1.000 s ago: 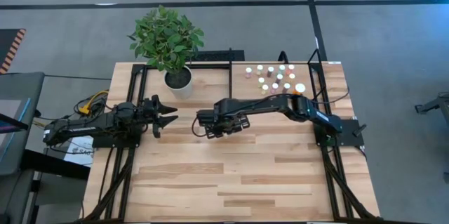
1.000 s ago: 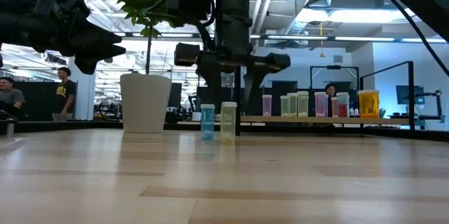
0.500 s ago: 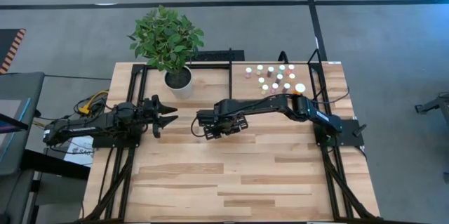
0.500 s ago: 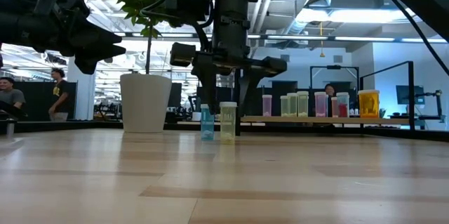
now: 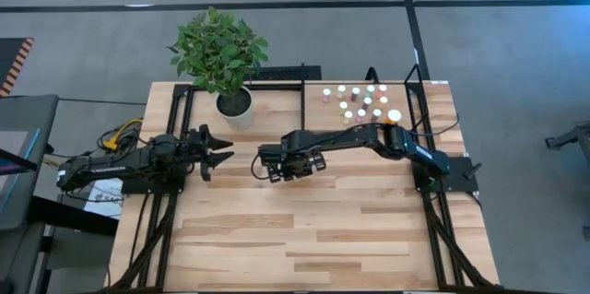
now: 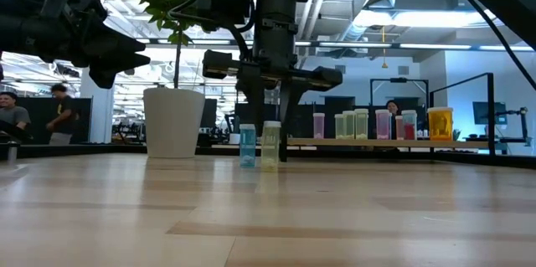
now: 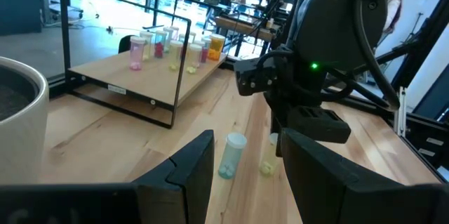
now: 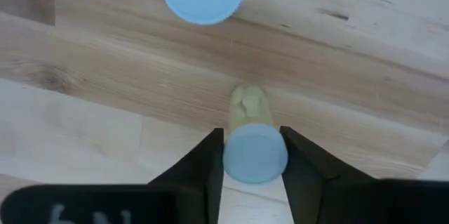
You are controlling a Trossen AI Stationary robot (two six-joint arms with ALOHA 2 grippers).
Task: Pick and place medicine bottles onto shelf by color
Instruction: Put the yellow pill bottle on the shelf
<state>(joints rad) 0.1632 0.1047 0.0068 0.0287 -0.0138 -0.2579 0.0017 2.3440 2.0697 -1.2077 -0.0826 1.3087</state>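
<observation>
surface: plank table (image 5: 304, 229); open office behind | shelf (image 5: 364, 100) at 1 o'clock with bottles (image 5: 355, 102) | plant pot (image 5: 234, 103) at 11 | right gripper (image 8: 251, 155) pinching yellow-green bottle (image 8: 254, 152) mid-table; blue bottle (image 6: 247, 145) just beside | left gripper (image 5: 224, 155) at 9, fingers apart, empty

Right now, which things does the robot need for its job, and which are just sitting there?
For the job:
- yellow-green bottle, between the right tool's fingers
- blue bottle beside it
- sorted bottles
- shelf

Just sitting there:
- potted plant
- left tool, waiting near the plant
</observation>
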